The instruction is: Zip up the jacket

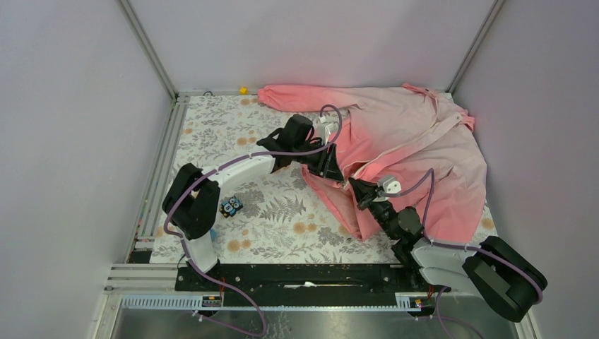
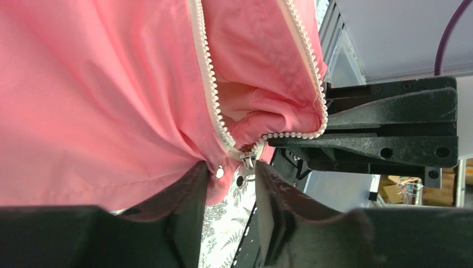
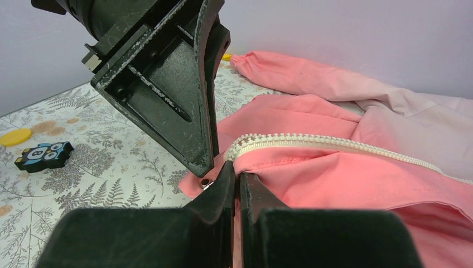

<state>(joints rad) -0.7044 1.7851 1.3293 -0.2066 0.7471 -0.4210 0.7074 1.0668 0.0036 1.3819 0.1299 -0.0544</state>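
**Slider seated low, pull not yet begun**

From above, the jacket [image 1: 417, 152] lies spread over the table's [image 1: 268, 219] far right, and both arms meet at its near edge. Left wrist: the left fingers [image 2: 192, 187] stand parted around the zipper slider [image 2: 247, 161], gripping nothing. Right wrist: the right fingers [image 3: 226, 192] are clenched on the jacket's edge below the zipper teeth [image 3: 312, 140]. Next, I judge: pinch the slider's tab and draw it collarward.

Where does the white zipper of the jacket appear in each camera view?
Top external: the white zipper runs up-right from the centre.
Left wrist: upper middle, two rows meeting in a V.
Right wrist: middle, running rightward.
Shared landmark: the right gripper, shut on the jacket beside the zipper's end.
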